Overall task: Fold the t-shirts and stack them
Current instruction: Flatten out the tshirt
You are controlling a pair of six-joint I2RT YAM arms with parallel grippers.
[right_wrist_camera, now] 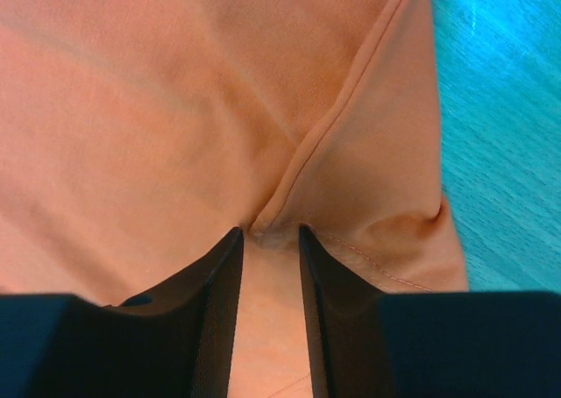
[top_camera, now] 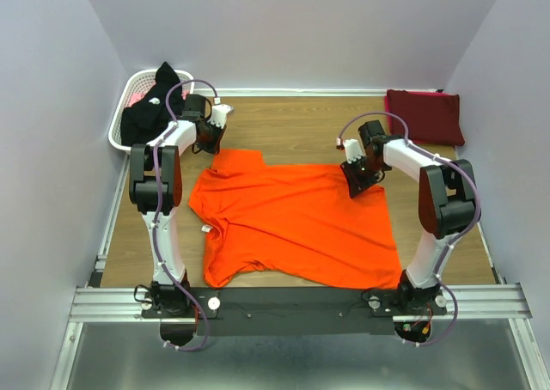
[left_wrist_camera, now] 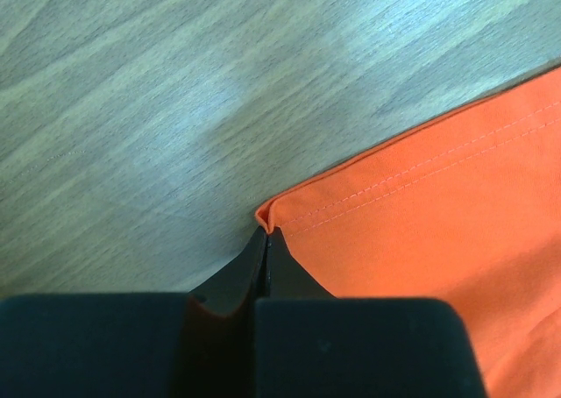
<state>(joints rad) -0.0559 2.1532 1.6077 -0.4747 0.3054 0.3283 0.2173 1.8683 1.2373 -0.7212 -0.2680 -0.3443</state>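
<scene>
**Desk:** What's in the shot?

**Operator:** The orange t-shirt (top_camera: 296, 227) lies spread across the middle of the wooden table (top_camera: 292, 119), collar to the left. My left gripper (left_wrist_camera: 266, 233) is clenched on the very tip of the far-left sleeve corner. My right gripper (right_wrist_camera: 269, 231) sits at the far-right edge of the shirt, jaws apart astride a puckered ridge of cloth, with nothing clamped.

**Desk:** And the other shirts?

**Operator:** The maroon t-shirt (top_camera: 425, 115) lies folded in the far right corner. The black t-shirt (top_camera: 150, 106) is heaped in the white basket (top_camera: 129, 85), far left.

**Desk:** What could go wrong from here?

**Operator:** An uneven hold, in my judgement. If I lift before the right jaws close, only the left side rises and the shirt drags askew. The left bite is thin, so a firm pull could slip that corner free. The right jaws could also catch just the crest of the pucker and set a crease into the fold.
</scene>
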